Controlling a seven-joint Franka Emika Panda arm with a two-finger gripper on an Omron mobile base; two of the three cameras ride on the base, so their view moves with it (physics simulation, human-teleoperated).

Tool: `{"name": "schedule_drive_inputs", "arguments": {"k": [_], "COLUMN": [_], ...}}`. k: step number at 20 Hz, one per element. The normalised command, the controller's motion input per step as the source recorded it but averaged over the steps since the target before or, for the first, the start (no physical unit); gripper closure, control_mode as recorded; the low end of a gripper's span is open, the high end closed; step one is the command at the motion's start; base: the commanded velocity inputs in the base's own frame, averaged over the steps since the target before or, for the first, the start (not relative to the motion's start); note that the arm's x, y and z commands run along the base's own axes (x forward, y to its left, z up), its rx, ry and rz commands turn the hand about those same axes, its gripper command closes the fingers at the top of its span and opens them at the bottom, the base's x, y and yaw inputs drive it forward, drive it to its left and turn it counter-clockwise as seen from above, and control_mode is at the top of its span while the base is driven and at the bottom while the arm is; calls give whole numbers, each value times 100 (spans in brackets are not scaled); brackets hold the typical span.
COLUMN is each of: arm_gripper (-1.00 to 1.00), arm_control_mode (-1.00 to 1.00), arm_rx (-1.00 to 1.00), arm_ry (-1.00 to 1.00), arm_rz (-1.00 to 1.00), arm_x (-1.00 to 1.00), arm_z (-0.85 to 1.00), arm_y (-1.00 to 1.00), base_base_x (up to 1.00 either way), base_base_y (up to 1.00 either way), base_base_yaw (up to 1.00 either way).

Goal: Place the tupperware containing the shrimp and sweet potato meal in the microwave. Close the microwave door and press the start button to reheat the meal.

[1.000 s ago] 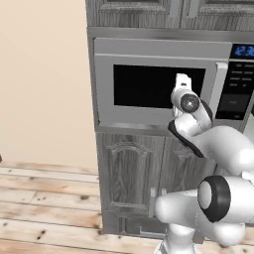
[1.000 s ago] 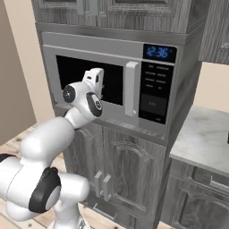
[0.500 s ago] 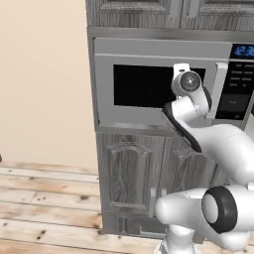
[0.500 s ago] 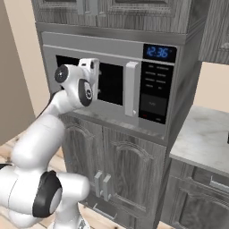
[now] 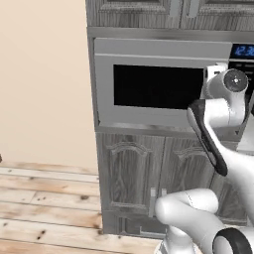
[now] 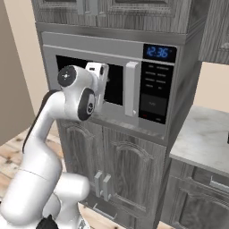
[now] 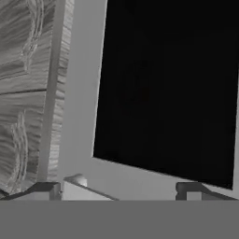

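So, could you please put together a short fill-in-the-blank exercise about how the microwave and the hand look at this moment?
1. The microwave door is ____.
2. The hand faces the door's dark ____, and its fingers stand apart.
3. The digital display on the control panel glows ____.
4. The vertical bar handle sits between the window and the ____ panel.

Missing words: closed; window; blue; control

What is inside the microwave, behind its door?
The microwave door is closed, and its window shows only black. Whatever is inside the microwave is hidden; no tub or food can be seen.
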Motion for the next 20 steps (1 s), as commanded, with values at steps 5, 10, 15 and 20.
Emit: {"name": "schedule_drive_inputs", "arguments": {"k": [5, 10, 15, 20], "arm_gripper": [-100, -100, -100, -100], "arm_control_mode": [-100, -100, -100, -100], "arm_rx": [15, 17, 21, 14], "arm_ry": [-1, 0, 0, -8], "arm_rz": [3, 7, 3, 1], "arm_x": [-54, -37, -39, -7], "arm_z": [-23, -33, -28, -33], "arm_y": [-85, -97, -96, -58], "base_base_x": [0, 0, 0, 0], "base_base_y": [0, 0, 0, 0], "base_base_yaw": [0, 0, 0, 0]}}
